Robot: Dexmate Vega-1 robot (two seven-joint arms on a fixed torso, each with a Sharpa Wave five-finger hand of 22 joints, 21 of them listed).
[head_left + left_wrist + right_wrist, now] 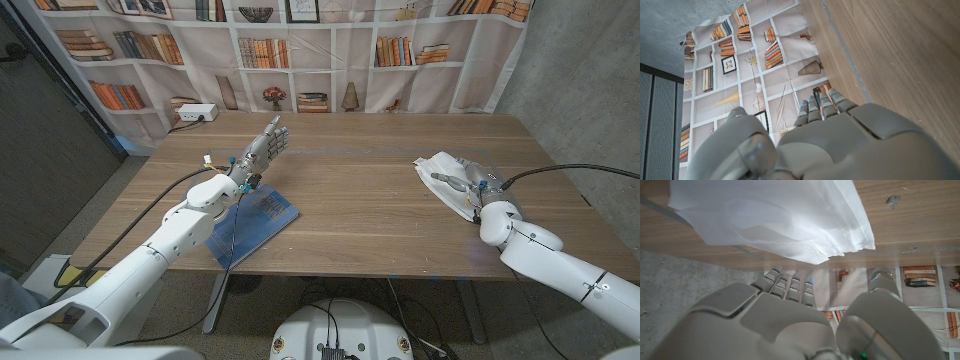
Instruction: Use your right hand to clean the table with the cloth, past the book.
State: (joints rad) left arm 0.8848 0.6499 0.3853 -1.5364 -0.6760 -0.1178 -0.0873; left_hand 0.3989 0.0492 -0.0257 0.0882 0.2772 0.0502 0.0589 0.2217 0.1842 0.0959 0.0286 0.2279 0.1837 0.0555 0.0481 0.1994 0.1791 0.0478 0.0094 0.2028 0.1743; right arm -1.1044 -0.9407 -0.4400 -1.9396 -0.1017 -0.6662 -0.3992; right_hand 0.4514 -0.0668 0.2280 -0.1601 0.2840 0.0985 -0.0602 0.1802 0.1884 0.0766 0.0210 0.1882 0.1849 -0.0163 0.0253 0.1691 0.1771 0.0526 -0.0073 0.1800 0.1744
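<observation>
From the head view I have my right hand (470, 187) over the white cloth (447, 178) on the right side of the worktop (370, 215), fingers held open over the fabric; they do not pinch it, but whether they rest on top I cannot tell; the right wrist view shows the cloth (785, 220) bunched in soft folds beyond the fingertips (790, 285), its hem lying near the worktop's edge, with grey wall and the bookshelf backdrop past it; the cloth sits well in from the far edge and from the right edge, though the cable to my right arm trails across that right margin; the blue book (255, 222) lies on the left side, tilted, one corner close to the near edge and partly under my left forearm; between book and cloth runs a broad stretch of bare wood (the widest open lane I have); my left hand (262, 147) is raised above the worktop just beyond the book, fingers together and extended, holding nothing; the left wrist view shows those fingers (822, 107) pointing toward the bookshelf backdrop (300, 50) past the far edge.
</observation>
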